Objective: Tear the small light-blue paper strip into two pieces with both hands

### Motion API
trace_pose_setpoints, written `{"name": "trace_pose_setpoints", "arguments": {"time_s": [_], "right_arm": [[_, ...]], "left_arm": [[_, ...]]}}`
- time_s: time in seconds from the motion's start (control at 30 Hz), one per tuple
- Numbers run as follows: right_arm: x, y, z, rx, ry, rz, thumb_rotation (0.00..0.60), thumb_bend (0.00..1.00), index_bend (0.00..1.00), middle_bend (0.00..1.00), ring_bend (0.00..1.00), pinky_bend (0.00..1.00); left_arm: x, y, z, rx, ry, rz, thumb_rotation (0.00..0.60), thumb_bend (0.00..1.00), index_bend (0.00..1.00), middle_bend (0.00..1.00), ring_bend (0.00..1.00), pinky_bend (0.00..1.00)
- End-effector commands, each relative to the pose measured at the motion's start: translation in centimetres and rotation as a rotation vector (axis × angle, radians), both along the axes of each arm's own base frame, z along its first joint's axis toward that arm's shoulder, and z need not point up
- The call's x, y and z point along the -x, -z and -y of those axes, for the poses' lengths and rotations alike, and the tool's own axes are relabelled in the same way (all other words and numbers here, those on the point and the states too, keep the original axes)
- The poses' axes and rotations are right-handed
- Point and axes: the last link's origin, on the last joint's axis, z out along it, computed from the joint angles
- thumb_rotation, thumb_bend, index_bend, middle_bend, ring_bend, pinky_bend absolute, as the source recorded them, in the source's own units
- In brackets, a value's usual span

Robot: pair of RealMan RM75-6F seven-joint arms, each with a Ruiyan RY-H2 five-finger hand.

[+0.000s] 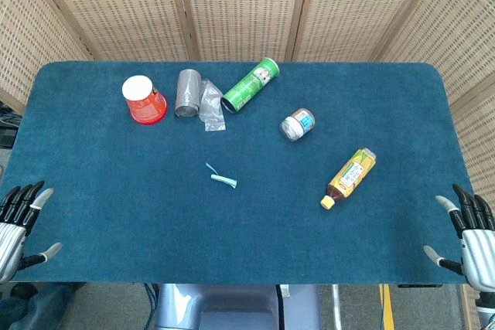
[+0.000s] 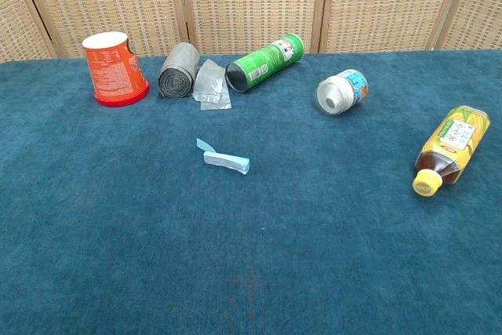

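Two hands rest at the near corners of the blue surface (image 1: 93,214) in the head view, left hand (image 1: 17,226) and right hand (image 1: 468,233) both released, fingers spread, grasping nothing. The paper strip (image 1: 222,178) lies mid-surface, well apart from both. In the chest view, the strip lies in front of a red cup (image 2: 114,67) and a green can (image 2: 264,63).
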Motion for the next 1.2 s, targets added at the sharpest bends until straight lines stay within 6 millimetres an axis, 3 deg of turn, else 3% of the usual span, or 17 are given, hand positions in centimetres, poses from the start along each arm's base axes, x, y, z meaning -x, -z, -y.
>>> {"name": "trace_pose_setpoints", "arguments": {"time_s": [0.03, 0.33, 0.53, 0.63, 0.87, 1.03, 1.2], "right_arm": [[0.0, 0.0, 0.0, -0.001, 0.0, -0.001, 0.6, 0.0, 0.16, 0.0, 0.0, 0.0], [-0.3, 0.7, 0.6, -0.024, -0.009, -0.016, 0.6, 0.0, 0.16, 0.0, 0.0, 0.0], [-1.7, 1.6, 2.7, -0.087, -0.041, -0.053, 0.6, 0.0, 0.17, 0.0, 0.0, 0.0], [-3.7, 1.9, 4.6, -0.131, -0.085, -0.052, 0.6, 0.0, 0.18, 0.0, 0.0, 0.0], [-10.6, 3.5, 10.4, -0.267, -0.182, 0.028, 0.6, 0.0, 0.25, 0.0, 0.0, 0.0], [-14.7, 7.0, 14.8, -0.334, -0.184, -0.018, 0.6, 0.0, 0.28, 0.0, 0.0, 0.0], [-17.3, 11.1, 18.0, -0.378, -0.119, 0.003, 0.6, 0.0, 0.28, 0.0, 0.0, 0.0]], "left_arm": [[0.0, 0.0, 0.0, 0.0, 0.0, -0.002, 0.6, 0.0, 0.0, 0.0, 0.0, 0.0], [0.1, 0.4, -0.3, 0.006, -0.004, -0.014, 0.6, 0.0, 0.0, 0.0, 0.0, 0.0], [-0.2, 0.5, -0.7, -0.008, 0.0, -0.006, 0.6, 0.0, 0.0, 0.0, 0.0, 0.0], [-0.2, 0.4, -1.0, -0.017, -0.008, -0.003, 0.6, 0.0, 0.0, 0.0, 0.0, 0.0], [-0.2, 0.6, -2.0, -0.026, -0.029, -0.011, 0.6, 0.0, 0.0, 0.0, 0.0, 0.0], [-0.1, 0.5, -2.2, -0.035, -0.036, -0.012, 0.6, 0.0, 0.0, 0.0, 0.0, 0.0], [0.1, 0.5, -2.8, -0.039, -0.059, -0.012, 0.6, 0.0, 0.0, 0.0, 0.0, 0.0]]}}
